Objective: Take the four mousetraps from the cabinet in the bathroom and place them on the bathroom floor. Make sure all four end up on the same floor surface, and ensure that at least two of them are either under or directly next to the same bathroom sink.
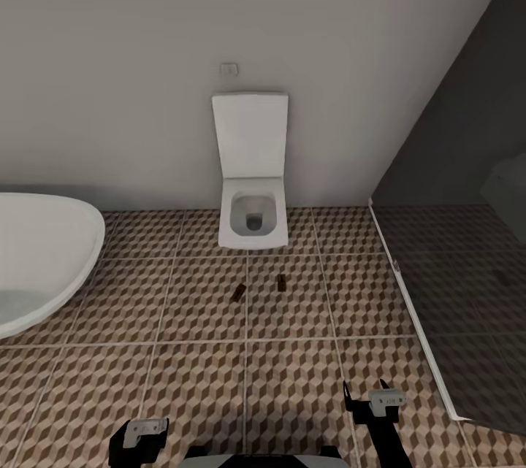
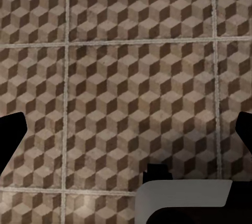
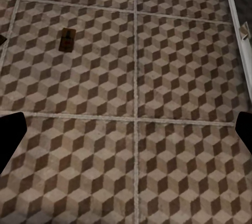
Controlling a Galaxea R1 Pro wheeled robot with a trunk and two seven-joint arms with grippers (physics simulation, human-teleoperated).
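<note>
Two mousetraps (image 1: 238, 293) lie flat on the bathroom floor (image 1: 175, 351), just in front of the white toilet (image 1: 253, 218) and near each other; one also appears in the right wrist view (image 3: 66, 39). A white bathtub (image 1: 36, 256) stands well apart. Left claw (image 1: 139, 435) and right claw (image 1: 374, 396) hang low over bare tiles, both spread wide, holding nothing.
</note>
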